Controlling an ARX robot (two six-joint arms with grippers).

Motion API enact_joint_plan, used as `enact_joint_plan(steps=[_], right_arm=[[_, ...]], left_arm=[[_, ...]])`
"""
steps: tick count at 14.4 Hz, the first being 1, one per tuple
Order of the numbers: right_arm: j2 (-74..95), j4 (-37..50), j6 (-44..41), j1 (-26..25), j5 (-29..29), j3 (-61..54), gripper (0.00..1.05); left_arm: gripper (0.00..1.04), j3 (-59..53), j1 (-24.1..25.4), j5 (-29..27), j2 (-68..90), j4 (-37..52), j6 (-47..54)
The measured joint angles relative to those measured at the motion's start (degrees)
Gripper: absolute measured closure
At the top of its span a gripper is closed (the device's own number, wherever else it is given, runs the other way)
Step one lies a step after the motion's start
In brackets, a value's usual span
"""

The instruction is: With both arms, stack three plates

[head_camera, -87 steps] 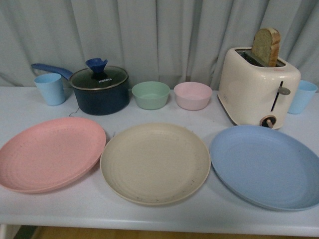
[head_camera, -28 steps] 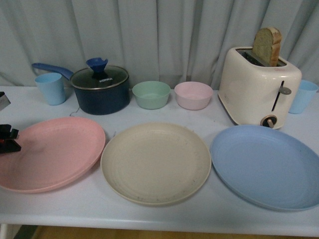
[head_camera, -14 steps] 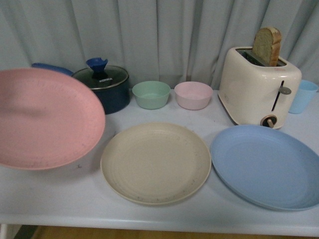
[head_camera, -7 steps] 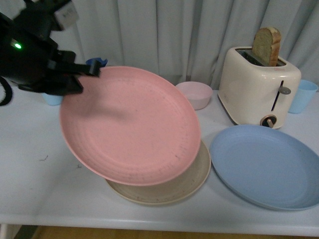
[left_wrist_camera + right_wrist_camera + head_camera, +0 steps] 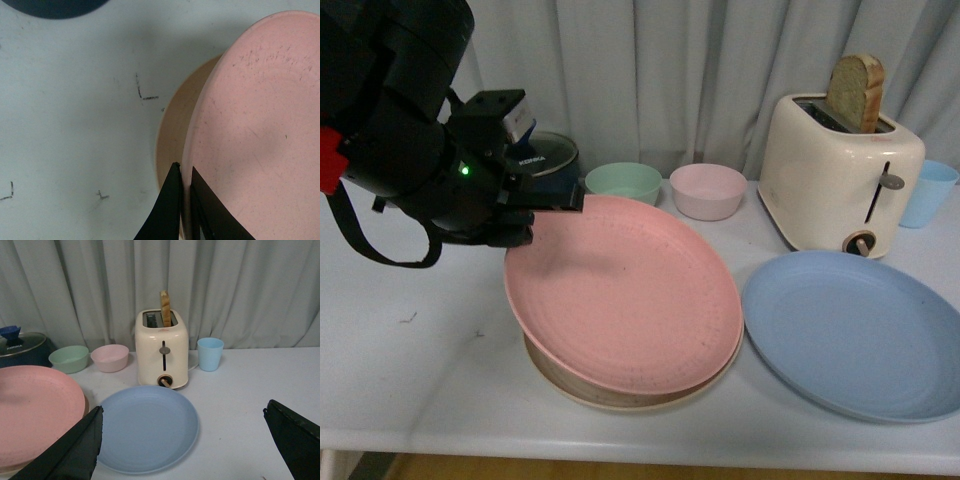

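The left gripper (image 5: 558,203), black with dark metal fingers, is clamped on the rim of the large round matte pink plate (image 5: 630,290) at about the plate's 10 o'clock in the front view. In the left wrist view one finger (image 5: 167,210) lies outside the rim and the other on the plate's face, nearly closed together.

The pink plate is tilted, its held side higher. It lies over the large round beige plate (image 5: 610,398) and covers all but a crescent of rim at 6 to 8 o'clock. Whether the two plates touch is not clear.

The right gripper (image 5: 183,412) shows only in its own wrist view. Its jaws are spread wide with nothing between them, above the white table (image 5: 410,340).

The large round matte blue plate (image 5: 855,335) lies flat on the table at 3 o'clock from the pink plate, just beside the beige rim.

- **12 o'clock:** a small green bowl (image 5: 623,188).
- **1 o'clock:** a small pink bowl (image 5: 706,190).
- **2 o'clock:** a cream toaster (image 5: 840,175) with a slice of bread (image 5: 855,92) upright in its slot.
- **Beyond the toaster:** a light blue cup (image 5: 927,193).
- **11 o'clock:** a dark pot with a glass lid (image 5: 545,155), partly hidden behind the left gripper.
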Motion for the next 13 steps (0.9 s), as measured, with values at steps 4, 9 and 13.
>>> enact_joint_plan(steps=[4, 9, 13], right_arm=[[0.0, 0.0, 0.0, 0.0, 0.0, 0.0, 0.06], [0.0, 0.0, 0.0, 0.0, 0.0, 0.0, 0.06], [0.0, 0.0, 0.0, 0.0, 0.0, 0.0, 0.06]], left_arm=[[0.32, -0.2, -1.3, -1.4, 0.6, 4.2, -0.8], [0.05, -8.4, -2.7, -4.1, -12.5, 14.3, 3.1], [0.07, -22.6, -3.6, -8.8, -31.3, 27.9, 7.6]])
